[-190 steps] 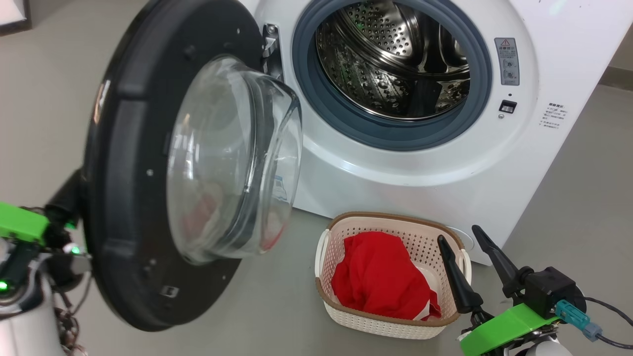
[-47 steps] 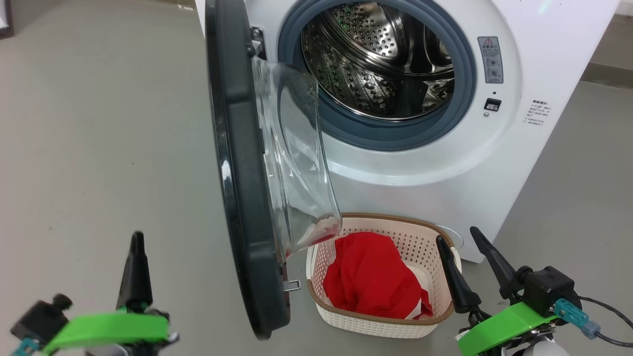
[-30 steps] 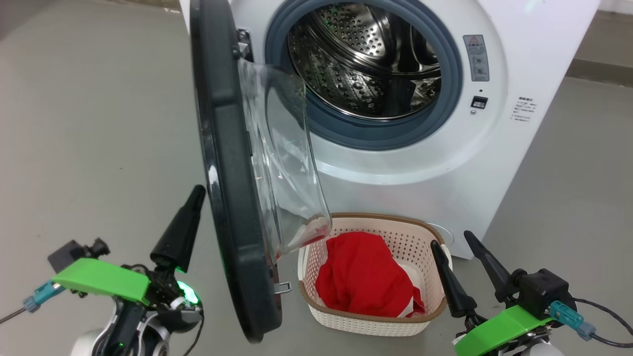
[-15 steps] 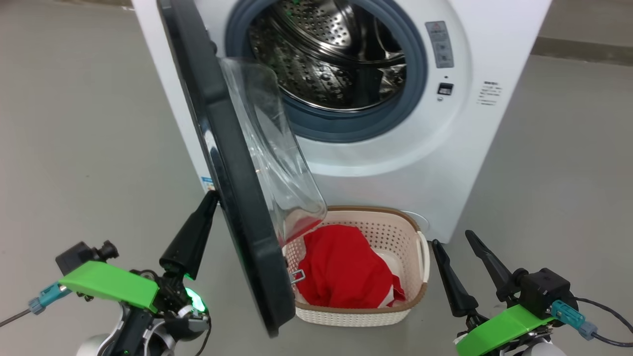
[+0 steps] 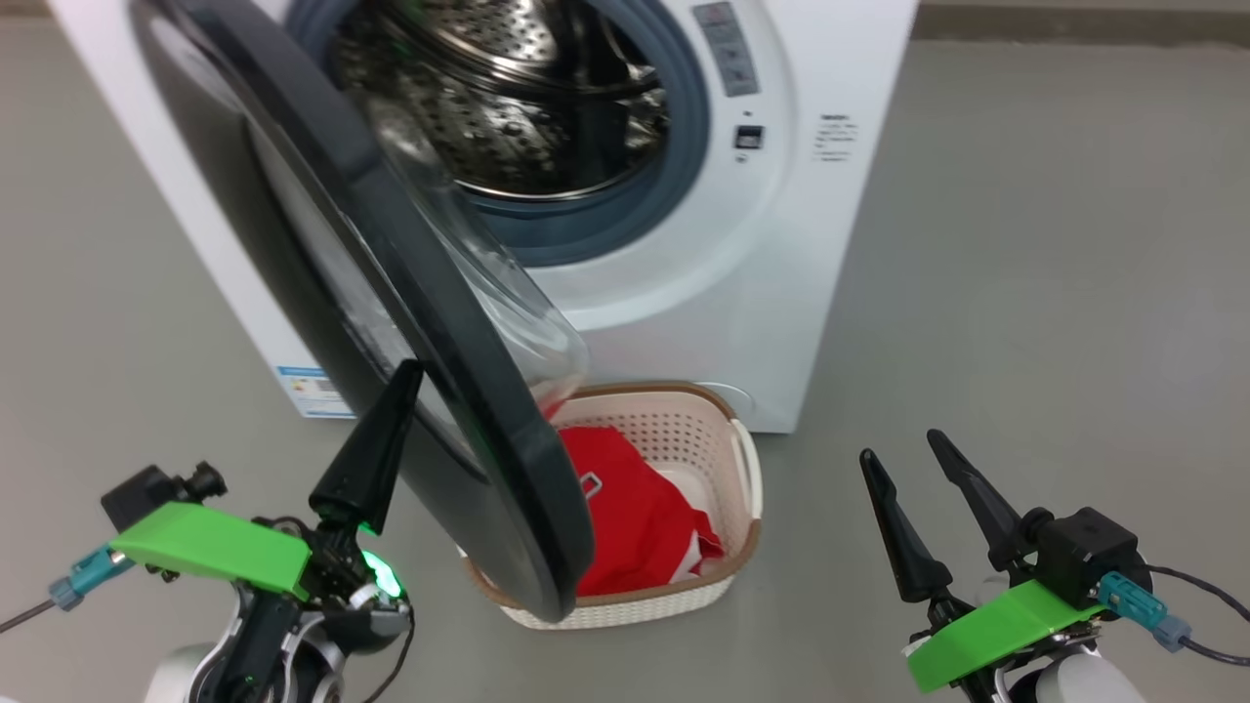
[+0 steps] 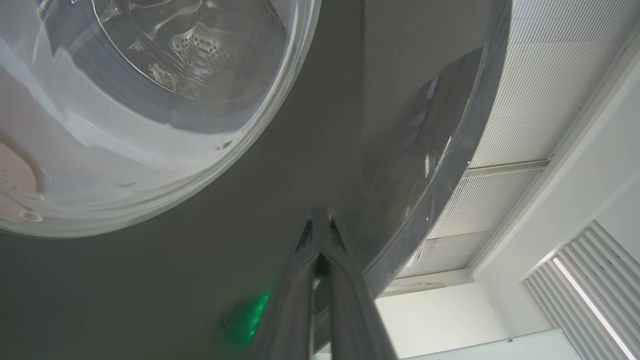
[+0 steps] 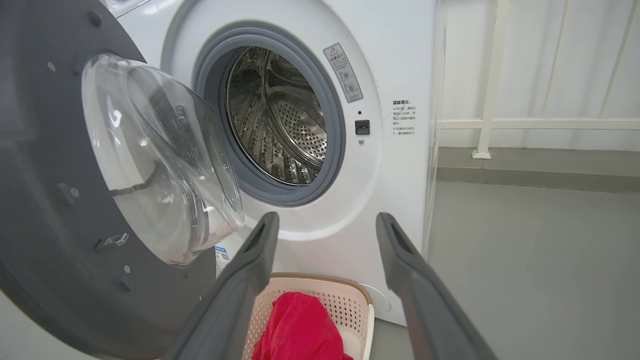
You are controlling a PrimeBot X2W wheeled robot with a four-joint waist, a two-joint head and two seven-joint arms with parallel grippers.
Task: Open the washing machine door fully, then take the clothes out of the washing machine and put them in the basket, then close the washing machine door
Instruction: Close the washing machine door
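Note:
The washing machine [image 5: 811, 244] stands ahead with its steel drum [image 5: 488, 107] bare inside. Its door [image 5: 391, 322] hangs partly open, the black outer face toward me and the lower rim over the basket [image 5: 739, 439]. The red clothes [image 5: 625, 517] lie in the basket. My left gripper [image 5: 402, 381] is shut with nothing in it, its tip against the door's outer face. In the left wrist view the shut left gripper [image 6: 320, 217] meets the glossy black door [image 6: 240, 210] below the glass bowl. My right gripper [image 5: 898, 447] stands open right of the basket. The right wrist view looks past the open right gripper [image 7: 327, 217] at the drum [image 7: 280, 120].
Grey floor [image 5: 1025, 293] stretches to the right of the machine and around the basket. A blue label sticker [image 5: 312, 381] sits low on the machine's left side. In the right wrist view a white railing [image 7: 500, 122] runs along the wall behind.
The head camera has turned, so the whole picture has slid left. My left gripper's tip has come against the door's outer face, and the door has swung somewhat toward the opening. The right gripper has moved sideways.

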